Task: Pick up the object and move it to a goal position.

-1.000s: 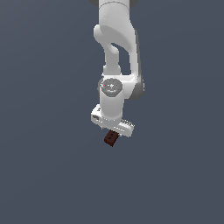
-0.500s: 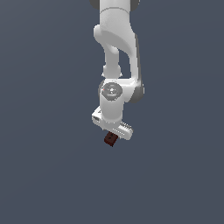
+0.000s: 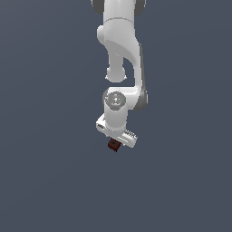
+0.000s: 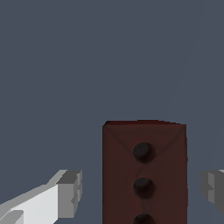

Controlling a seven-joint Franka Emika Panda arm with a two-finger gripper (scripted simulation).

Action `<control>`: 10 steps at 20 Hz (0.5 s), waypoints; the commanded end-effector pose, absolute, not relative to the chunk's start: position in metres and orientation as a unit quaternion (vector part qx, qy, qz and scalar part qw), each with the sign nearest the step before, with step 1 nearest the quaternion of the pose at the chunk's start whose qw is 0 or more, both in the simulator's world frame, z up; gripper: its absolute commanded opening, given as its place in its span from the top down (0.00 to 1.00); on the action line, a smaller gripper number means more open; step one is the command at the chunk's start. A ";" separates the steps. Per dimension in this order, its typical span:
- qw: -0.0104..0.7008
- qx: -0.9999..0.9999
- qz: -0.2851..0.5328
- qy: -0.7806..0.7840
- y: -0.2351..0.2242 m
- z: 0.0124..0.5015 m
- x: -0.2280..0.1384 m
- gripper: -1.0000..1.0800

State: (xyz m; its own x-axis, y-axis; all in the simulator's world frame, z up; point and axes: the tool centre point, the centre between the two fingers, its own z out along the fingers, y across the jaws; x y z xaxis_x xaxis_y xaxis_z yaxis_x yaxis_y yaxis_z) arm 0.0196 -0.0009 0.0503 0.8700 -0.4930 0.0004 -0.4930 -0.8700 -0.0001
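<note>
The object is a dark reddish-brown block with a row of dark dots on its face. In the wrist view it stands between the two grey fingertips, with a strip of background on each side, so neither one touches it. My gripper is open around it. In the exterior view the object shows as a small dark block just under the tilted white hand of the gripper. The fingers themselves are too small to make out there.
Only a flat dark blue-grey ground surrounds the arm in both views. The white arm comes down from the exterior view's upper edge.
The white hand has sunk slightly lower over the block and tilted a little. The block has stayed in the same spot.
</note>
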 end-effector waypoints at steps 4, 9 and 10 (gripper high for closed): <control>0.000 -0.967 0.000 0.256 -0.001 0.029 0.019 0.04; 0.000 -0.967 0.000 0.256 -0.001 0.027 0.020 1.00; 0.000 -0.967 0.000 0.256 -0.001 0.027 0.020 1.00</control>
State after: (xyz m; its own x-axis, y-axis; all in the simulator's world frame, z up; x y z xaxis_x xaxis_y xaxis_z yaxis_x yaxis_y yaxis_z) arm 0.0199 -0.0004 0.0274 0.8692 -0.4945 -0.0007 -0.4945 -0.8692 0.0000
